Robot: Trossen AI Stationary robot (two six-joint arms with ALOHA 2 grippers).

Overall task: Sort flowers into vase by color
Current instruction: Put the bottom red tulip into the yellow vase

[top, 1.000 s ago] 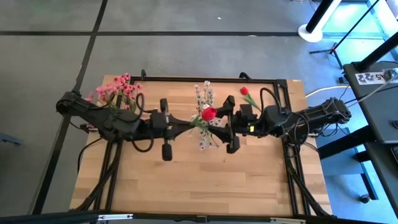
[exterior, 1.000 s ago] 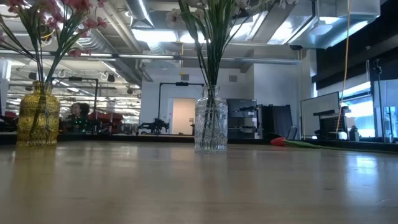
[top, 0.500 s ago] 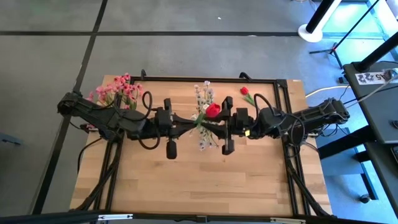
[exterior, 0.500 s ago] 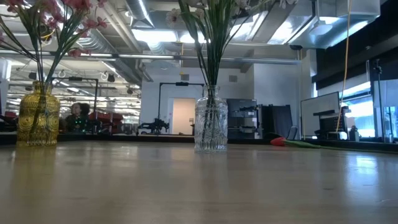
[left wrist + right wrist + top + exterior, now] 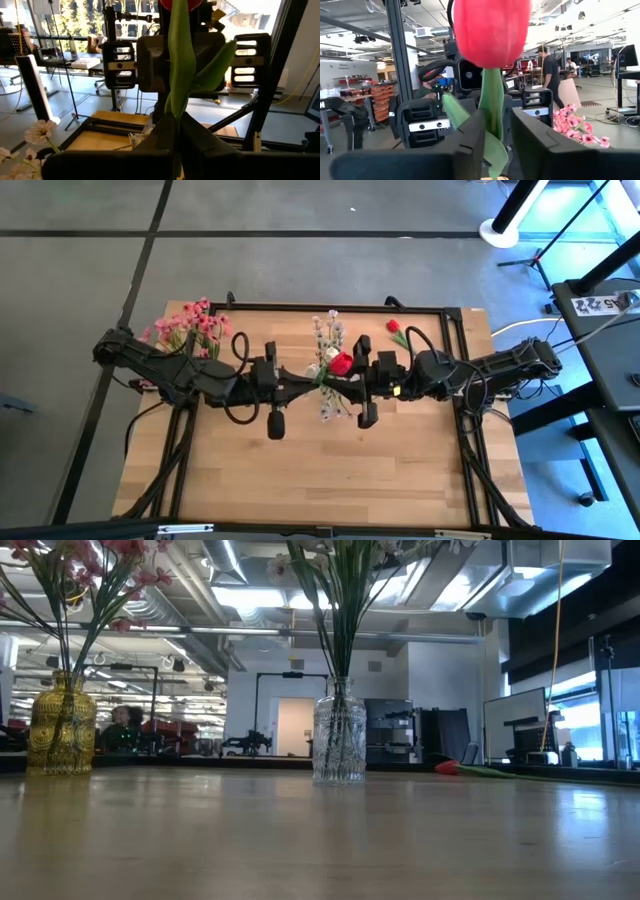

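The left gripper (image 5: 176,131) is pinched on the red tulip (image 5: 340,363) stem above the clear vase (image 5: 339,743); the right gripper (image 5: 496,131) flanks the same stem, fingers apart. Risk: if one releases before the other grips firmly, the stem may drop among the white sprigs (image 5: 325,335). A second red bud (image 5: 394,326) lies near the table (image 5: 300,470) edge.

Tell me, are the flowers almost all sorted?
Partly. The pink flowers stand in the yellow vase and the white sprigs in the clear vase. The left gripper pinches a red tulip by its stem over the white sprigs, with the right gripper at it too. Another red flower lies on the table, unsorted.
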